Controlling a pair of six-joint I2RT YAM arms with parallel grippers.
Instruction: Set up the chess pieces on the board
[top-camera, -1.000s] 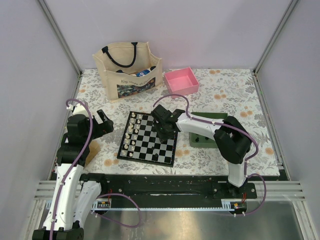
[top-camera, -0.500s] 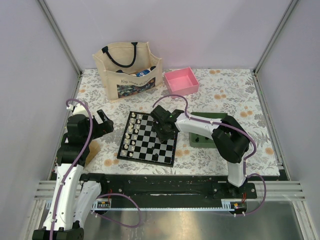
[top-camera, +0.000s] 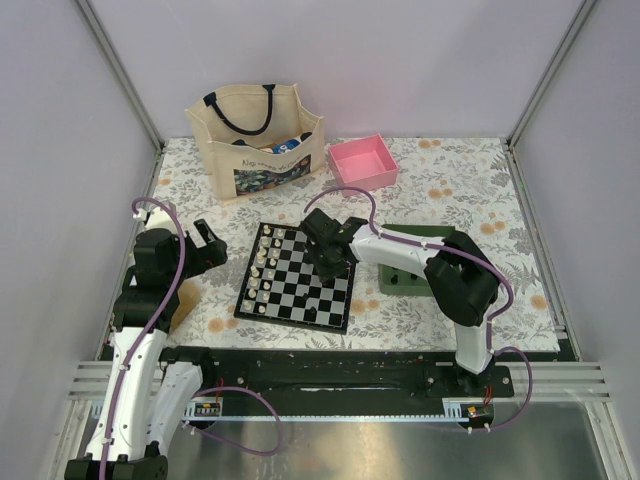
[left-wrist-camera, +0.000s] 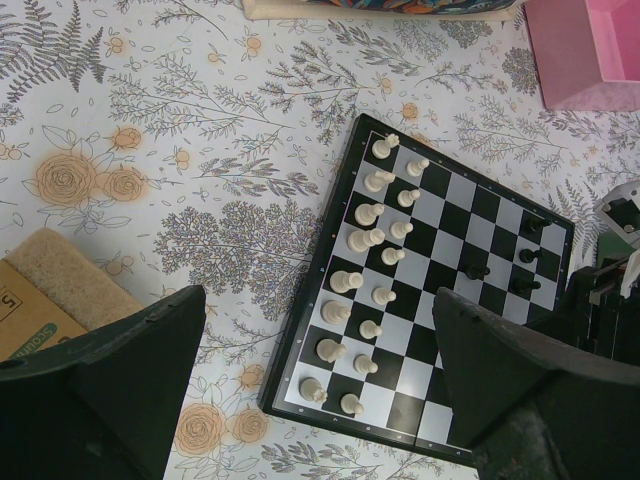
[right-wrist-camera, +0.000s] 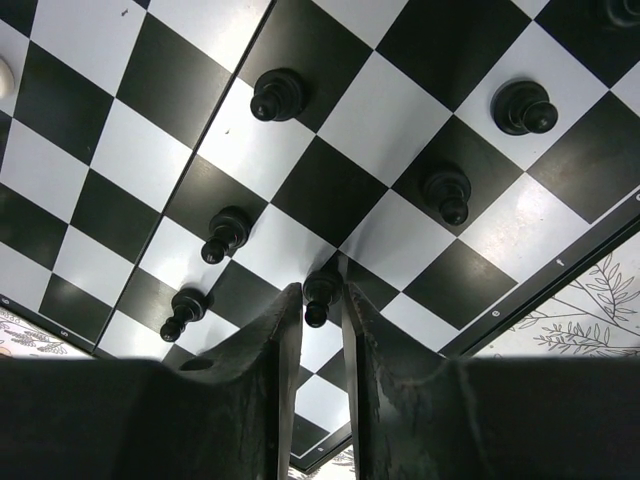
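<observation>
Our right gripper (right-wrist-camera: 322, 302) pinches a black pawn (right-wrist-camera: 320, 290) standing on the chessboard (right-wrist-camera: 330, 190); our left gripper (left-wrist-camera: 318, 300) gapes wide, holding nothing

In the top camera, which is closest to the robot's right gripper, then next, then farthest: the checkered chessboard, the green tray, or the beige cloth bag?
1. Black-and-white chessboard, directly under the right gripper, which pinches a black chess piece.
2. Green rectangular tray, on its right.
3. Beige cloth bag, far back left.
</observation>
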